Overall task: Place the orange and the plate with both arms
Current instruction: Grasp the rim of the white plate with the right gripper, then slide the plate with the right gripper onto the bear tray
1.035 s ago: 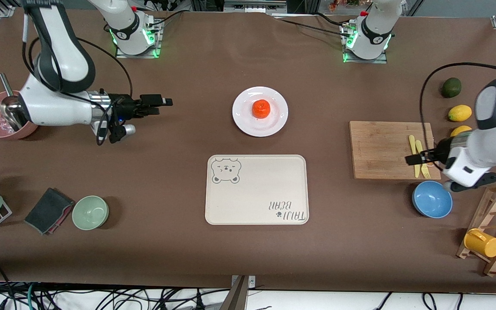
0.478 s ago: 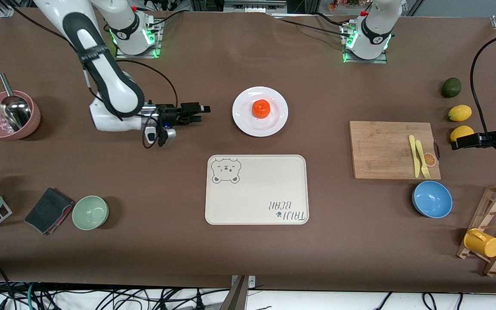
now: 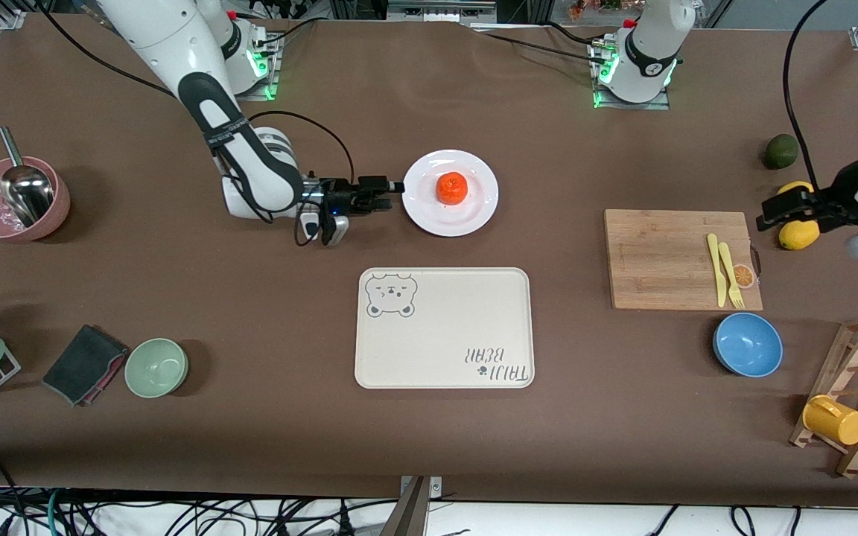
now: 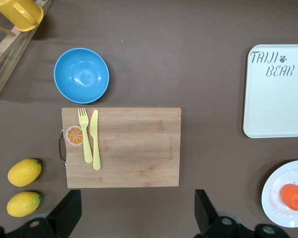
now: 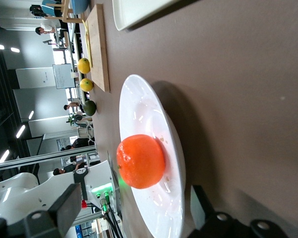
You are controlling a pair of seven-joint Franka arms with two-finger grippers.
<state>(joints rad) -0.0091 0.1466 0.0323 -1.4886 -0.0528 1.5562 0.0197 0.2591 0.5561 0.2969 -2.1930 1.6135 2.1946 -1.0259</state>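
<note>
We find the orange (image 3: 452,187) sitting in the well of the plate (image 3: 474,216), which lies on the surface midway between the two arm bases and a little farther from the front camera than the beige tray (image 3: 444,327). The fruit already rests on the dish, so we judge that what remains is lifting the plate by its rim, probably toward the tray.

The right arm bends down from its base and stretches low and level along the surface, its wrist turned so the right hand (image 3: 392,185) points sideways at the plate's rim on the side toward the right arm's end. Its fingers (image 5: 59,213) are spread, nothing between them, just beside the rim; we cannot tell whether they touch it.

The left arm waits high over the left arm's end of the surface, its left hand (image 3: 771,211) spread wide and empty above the lemons (image 4: 24,172), near the cutting board (image 3: 667,257).
</note>
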